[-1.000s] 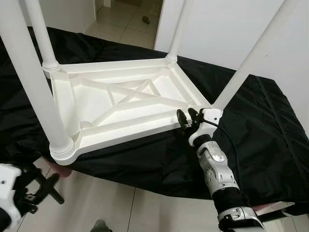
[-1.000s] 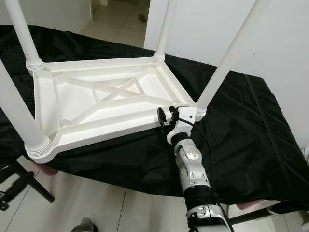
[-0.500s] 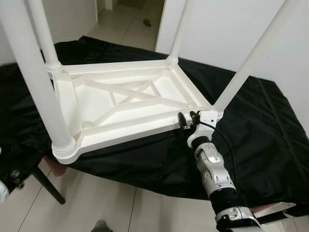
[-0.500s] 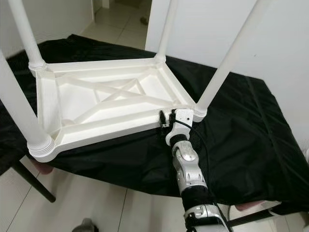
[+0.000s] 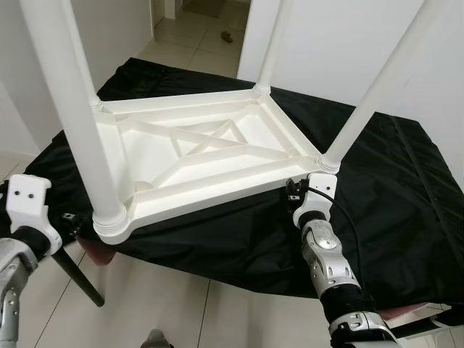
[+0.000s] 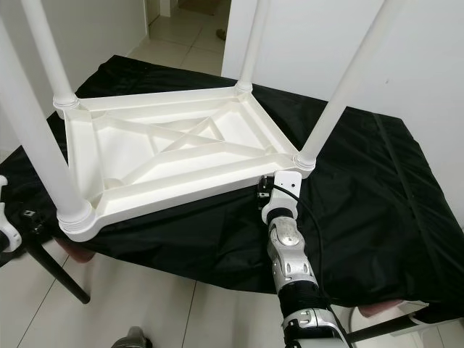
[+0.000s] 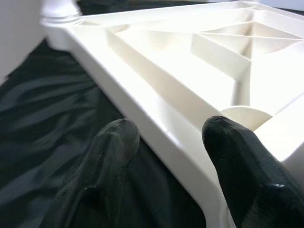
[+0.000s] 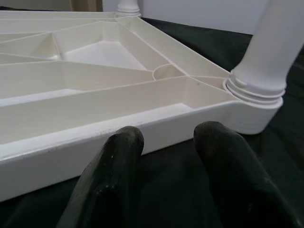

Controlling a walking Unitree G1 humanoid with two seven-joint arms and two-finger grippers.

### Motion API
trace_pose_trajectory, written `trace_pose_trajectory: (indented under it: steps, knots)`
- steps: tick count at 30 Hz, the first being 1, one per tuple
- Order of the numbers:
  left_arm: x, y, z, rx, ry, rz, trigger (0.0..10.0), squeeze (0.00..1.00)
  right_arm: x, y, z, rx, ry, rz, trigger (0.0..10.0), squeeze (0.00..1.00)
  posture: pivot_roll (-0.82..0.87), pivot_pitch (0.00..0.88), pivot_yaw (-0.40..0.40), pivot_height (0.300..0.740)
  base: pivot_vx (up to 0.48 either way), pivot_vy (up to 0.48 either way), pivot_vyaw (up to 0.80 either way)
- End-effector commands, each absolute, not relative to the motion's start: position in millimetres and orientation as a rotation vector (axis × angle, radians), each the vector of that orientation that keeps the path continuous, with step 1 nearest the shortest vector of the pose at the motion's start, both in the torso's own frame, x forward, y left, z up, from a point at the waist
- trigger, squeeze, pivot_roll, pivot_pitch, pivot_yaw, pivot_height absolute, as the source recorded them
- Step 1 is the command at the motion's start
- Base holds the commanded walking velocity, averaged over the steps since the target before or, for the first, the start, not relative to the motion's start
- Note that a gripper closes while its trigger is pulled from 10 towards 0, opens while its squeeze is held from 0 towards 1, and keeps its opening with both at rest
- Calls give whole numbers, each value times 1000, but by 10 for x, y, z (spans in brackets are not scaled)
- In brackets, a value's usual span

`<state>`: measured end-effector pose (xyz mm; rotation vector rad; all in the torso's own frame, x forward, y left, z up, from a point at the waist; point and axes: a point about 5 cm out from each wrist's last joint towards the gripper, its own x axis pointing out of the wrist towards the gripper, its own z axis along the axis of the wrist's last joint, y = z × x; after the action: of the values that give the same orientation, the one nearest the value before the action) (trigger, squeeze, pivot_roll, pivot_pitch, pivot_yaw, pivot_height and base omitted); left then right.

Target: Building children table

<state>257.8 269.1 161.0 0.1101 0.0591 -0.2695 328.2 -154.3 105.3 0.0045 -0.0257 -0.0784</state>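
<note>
The white children table (image 5: 196,156) lies upside down on the black-covered worktop (image 5: 391,188), legs pointing up. The right pincer (image 8: 166,156) is open and empty, with the table's long rim just ahead. The left pincer (image 7: 166,156), also open, has the rim edge between its fingers.

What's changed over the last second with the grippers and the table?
The right gripper has backed off the rim of the upturned white table and now sits open just short of it, beside the near right leg. The left gripper has come up, open, to the table's near left corner. All four legs stay fitted to the tabletop.
</note>
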Motion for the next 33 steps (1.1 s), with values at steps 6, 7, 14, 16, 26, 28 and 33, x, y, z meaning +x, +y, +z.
trace_pose_trajectory:
  steps: [6, 7, 14, 16, 26, 28, 33]
  knots:
    - [2834, 2148, 1598, 65, 13, -455, 10000, 0, 3207, -1749, 912, -35, 40, -227, 10000, 0, 130, 14, -62, 740, 0, 0, 0]
    - [2856, 2048, 1609, 53, 0, -477, 10000, 0, 3208, -1751, 899, -25, 47, -237, 10000, 0, 131, 13, -61, 740, 0, 0, 0]
    - [2892, 1866, 1616, 39, -24, -512, 10000, 0, 3228, -1747, 897, -15, 53, -251, 10000, 0, 138, 11, -60, 740, 0, 0, 0]
    - [2886, 1635, 1588, 13, -30, -562, 10000, 0, 3274, -1740, 934, -10, 44, -254, 10000, 0, 141, 6, -55, 740, 0, 0, 0]
    - [2872, 1255, 1586, -29, -56, -615, 10000, 0, 3374, -1770, 987, 12, 42, -299, 10000, 0, 144, 10, -44, 740, 0, 0, 0]
    - [2873, 1235, 1592, -32, -60, -617, 10000, 0, 3395, -1773, 998, 11, 43, -302, 10000, 0, 145, 11, -44, 740, 0, 0, 0]
    - [2876, 1187, 1633, -23, -78, -623, 10000, 0, 3513, -1788, 1054, 16, 63, -321, 10000, 0, 156, 18, -45, 740, 0, 0, 0]
